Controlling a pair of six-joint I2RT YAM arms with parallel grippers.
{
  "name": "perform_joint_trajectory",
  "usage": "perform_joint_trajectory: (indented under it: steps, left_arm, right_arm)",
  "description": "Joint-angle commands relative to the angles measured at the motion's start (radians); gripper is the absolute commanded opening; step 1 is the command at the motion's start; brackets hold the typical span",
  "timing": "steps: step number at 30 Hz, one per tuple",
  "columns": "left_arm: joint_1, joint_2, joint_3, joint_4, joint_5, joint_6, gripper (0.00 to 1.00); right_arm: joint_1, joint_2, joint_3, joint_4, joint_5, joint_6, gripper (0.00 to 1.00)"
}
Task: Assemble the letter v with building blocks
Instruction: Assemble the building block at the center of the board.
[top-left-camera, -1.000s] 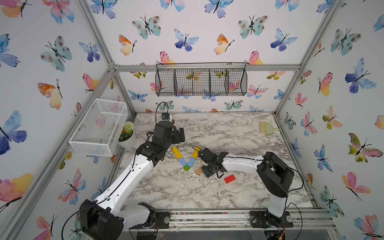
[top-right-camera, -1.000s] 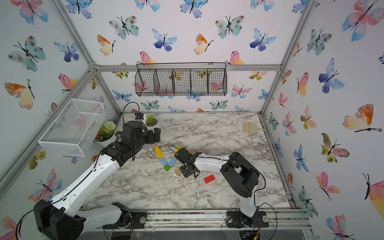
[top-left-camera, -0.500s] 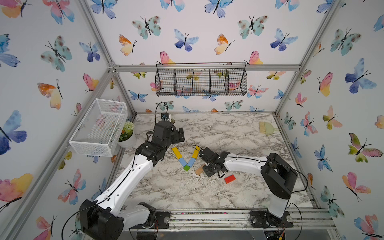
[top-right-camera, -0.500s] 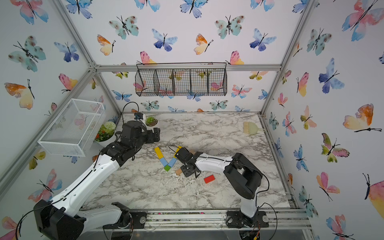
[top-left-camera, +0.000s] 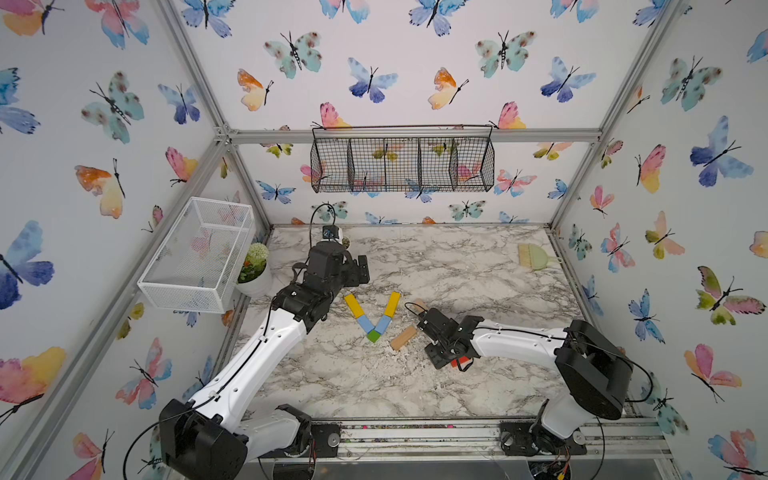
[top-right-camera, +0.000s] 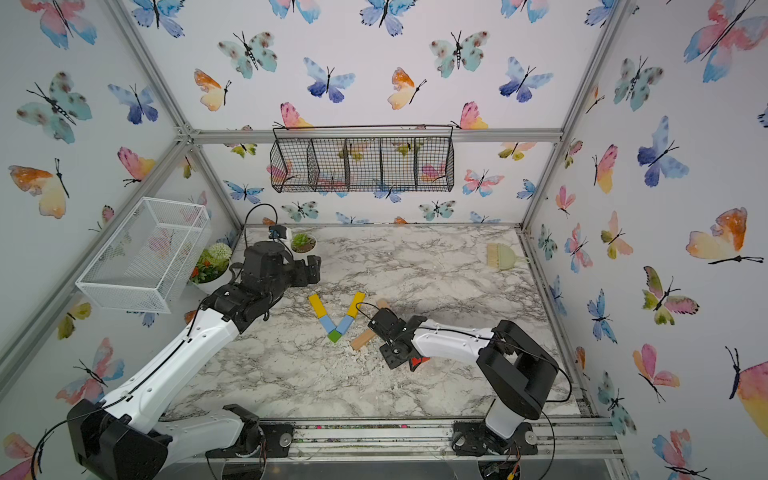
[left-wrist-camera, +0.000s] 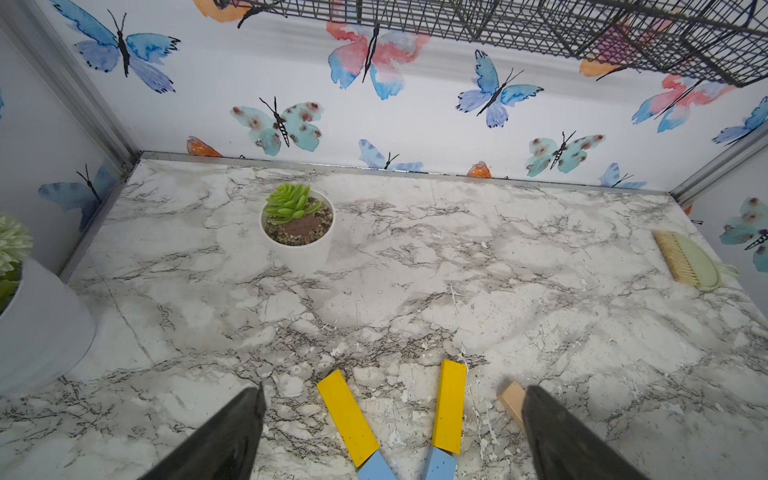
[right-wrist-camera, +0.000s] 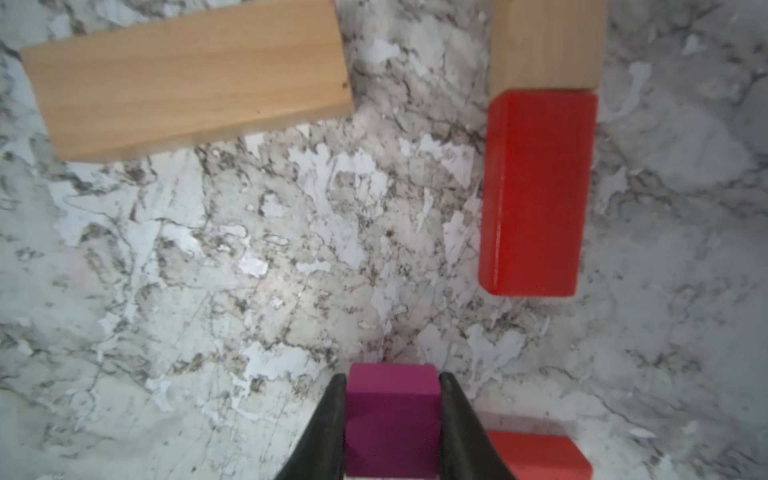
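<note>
Extended left arm (top-left-camera: 266, 353) with jaws spread wide; low right arm (top-left-camera: 519, 343) with jaws pinched close, pointing straight down

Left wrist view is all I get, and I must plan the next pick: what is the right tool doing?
Observer: The right tool is shut on a magenta cube.
Operator: My picture cuts off low down. What closes the shape?
Observer: A green cube sits at the tip, where the two light-blue bars meet.
Operator: Any spare colours near the right tool?
Observer: A red bar lies on the marble, end to end with a tan bar, touching it.
</note>
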Motion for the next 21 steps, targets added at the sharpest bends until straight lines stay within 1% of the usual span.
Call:
perform_joint_trajectory:
  steps: [1,11,18,21]
  left_arm:
    - [0.006,-0.008,-0.005,0.023,0.012,-0.007,0.97]
    - [0.007,0.002,-0.005,0.030,0.019,-0.007,0.97]
    - [0.007,0.008,0.005,0.031,0.028,-0.008,0.97]
    - [0.006,0.005,0.005,0.031,0.028,-0.008,0.97]
  right_arm:
    - [0.002,-0.040,-0.033,0.001,-0.028,0.057,0.26]
    - [0.002,-0.048,-0.080,-0.028,0.001,0.091,0.27]
    - [-0.003,-0.056,-0.082,-0.060,0.049,0.080,0.27]
    - [-0.022,-0.055,-0.082,-0.061,0.040,0.065,0.27]
